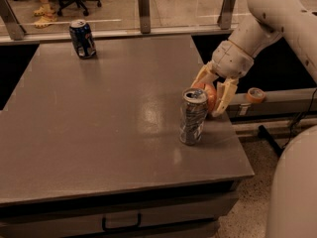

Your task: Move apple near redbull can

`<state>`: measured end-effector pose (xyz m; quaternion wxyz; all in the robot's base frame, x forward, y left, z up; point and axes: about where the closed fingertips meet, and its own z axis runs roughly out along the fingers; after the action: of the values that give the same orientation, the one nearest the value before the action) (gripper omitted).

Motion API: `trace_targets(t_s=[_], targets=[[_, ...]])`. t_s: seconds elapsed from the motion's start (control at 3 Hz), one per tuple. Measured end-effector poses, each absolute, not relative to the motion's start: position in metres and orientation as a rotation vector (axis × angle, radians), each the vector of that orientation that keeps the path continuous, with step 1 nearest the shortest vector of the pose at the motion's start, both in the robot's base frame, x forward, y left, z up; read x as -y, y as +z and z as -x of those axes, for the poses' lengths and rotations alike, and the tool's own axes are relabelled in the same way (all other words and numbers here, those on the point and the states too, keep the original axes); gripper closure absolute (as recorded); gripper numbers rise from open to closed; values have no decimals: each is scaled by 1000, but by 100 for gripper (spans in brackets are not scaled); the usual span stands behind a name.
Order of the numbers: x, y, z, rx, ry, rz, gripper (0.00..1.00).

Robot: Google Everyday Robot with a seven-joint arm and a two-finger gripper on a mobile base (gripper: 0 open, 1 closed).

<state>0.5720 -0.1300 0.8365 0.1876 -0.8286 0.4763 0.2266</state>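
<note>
The gripper (208, 99) hangs over the right edge of the worktop (99, 133), its two cream fingers (223, 94) pointing down and opening around the apple (210, 95), one finger on each side of it. The apple is just behind the redbull can (192, 117), so near that from here I cannot tell whether the two touch. The can's top hides the lower part of the fruit, and I cannot tell if the apple rests on the worktop or is just above it.

The apple shows as a round orange-red patch between the fingers; its stem is not visible. The redbull can stands upright near the right edge, slim and silver-grey with bluish markings, its body dented and twisted and its top shiny. I cannot see what, if anything, is inside it.

A shorter dark blue can (81, 38) stands upright well apart, at the far left corner of the worktop; its contents cannot be seen either. A drawer with a dark handle (121, 224) sits shut under the front edge.

The white arm (270, 19) comes in from the upper right, slopes down and to the left, and ends in a rounded wrist (232, 59) directly above the gripper. A roll of orange tape (255, 94) lies on a rail just right of the gripper.
</note>
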Motion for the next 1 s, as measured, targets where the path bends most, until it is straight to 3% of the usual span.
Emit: trace_targets(t_s=[0.33, 1.0], targets=[[129, 838, -577, -1321, 616, 2354, 0], [139, 855, -597, -1338, 562, 2301, 0]])
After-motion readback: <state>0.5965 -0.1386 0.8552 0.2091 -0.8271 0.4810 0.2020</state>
